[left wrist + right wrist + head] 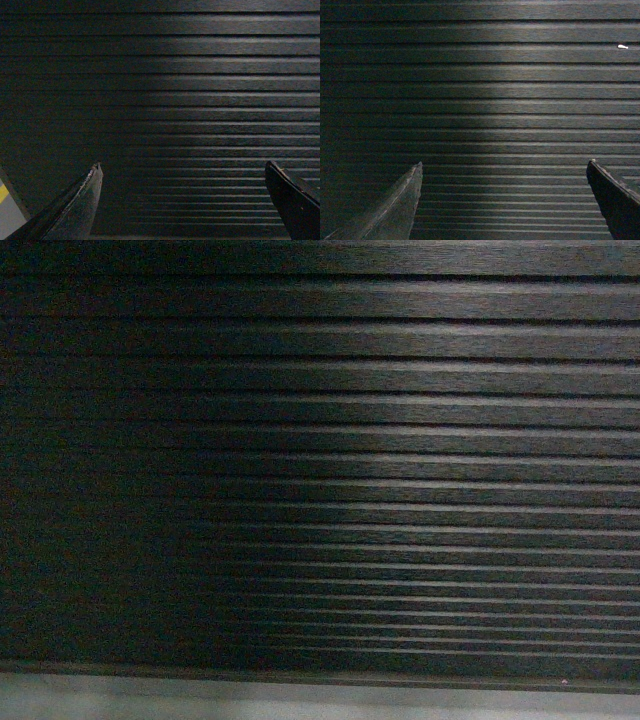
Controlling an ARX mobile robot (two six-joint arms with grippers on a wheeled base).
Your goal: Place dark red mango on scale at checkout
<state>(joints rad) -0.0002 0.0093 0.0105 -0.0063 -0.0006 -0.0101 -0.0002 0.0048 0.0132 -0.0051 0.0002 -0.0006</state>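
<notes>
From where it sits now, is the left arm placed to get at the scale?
Probably not. No scale shows in any view; all three are filled by the checkout's ribbed front panel. The left claw is open, empty and facing that panel, so the counter front blocks it.

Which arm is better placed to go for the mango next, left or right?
Neither has an edge. The left gripper and right gripper are both open and empty, facing the checkout's ribbed front panel. No mango or scale is in view.
</notes>
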